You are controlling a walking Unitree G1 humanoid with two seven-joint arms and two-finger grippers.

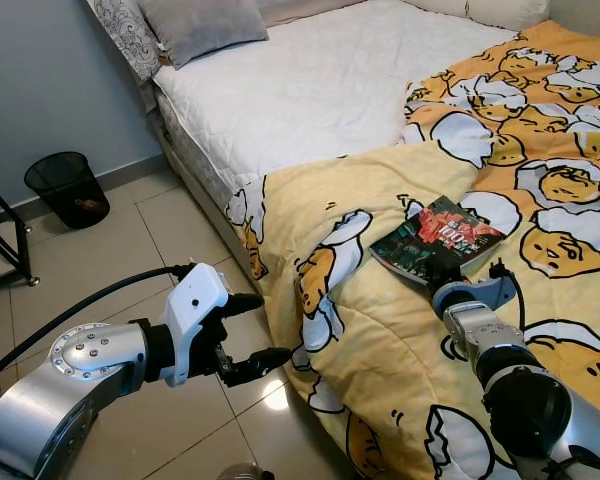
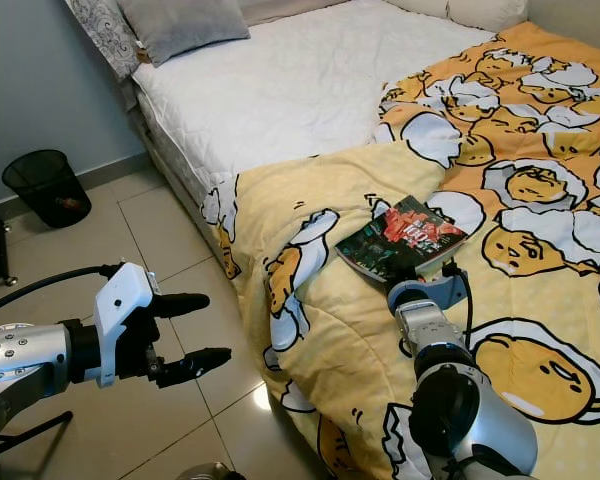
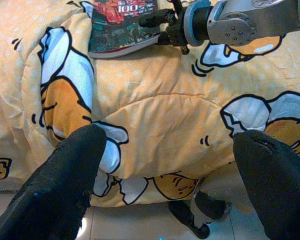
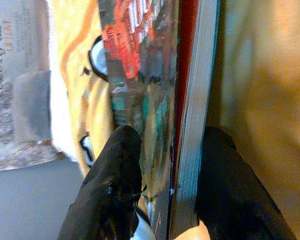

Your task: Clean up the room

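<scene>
1. Right gripper [image 3: 165,27]: reaches over the yellow duvet [image 1: 380,320] to the near edge of the book [image 1: 438,238]. In the right wrist view one black finger [image 4: 115,185] lies on the cover and the other on the far side of the page block, so the fingers are clamped on the book's edge.
2. Book: glossy cover in red, dark and teal, lying on the duvet on the near part of the bed [image 1: 310,90], cover up. The edge held by the gripper looks slightly raised off the fabric in the left wrist view; cannot confirm how far.
3. Left gripper [image 1: 252,335]: held out over the tiled floor [image 1: 130,250] just beside the bed's edge, well apart from the book. Fingers spread wide, nothing between them. Its wrist camera faces the hanging side of the duvet.
4. Duvet: yellow with a cartoon egg print, rumpled, draped over the bed's side and down toward the floor. The far part of the mattress shows bare white quilting.
5. Grey pillow [image 1: 202,25] at the head of the bed, near the wall.
6. Black mesh wastebasket [image 1: 67,188] on the floor against the wall, well apart from the bed; something lies inside it, contents not identifiable.
</scene>
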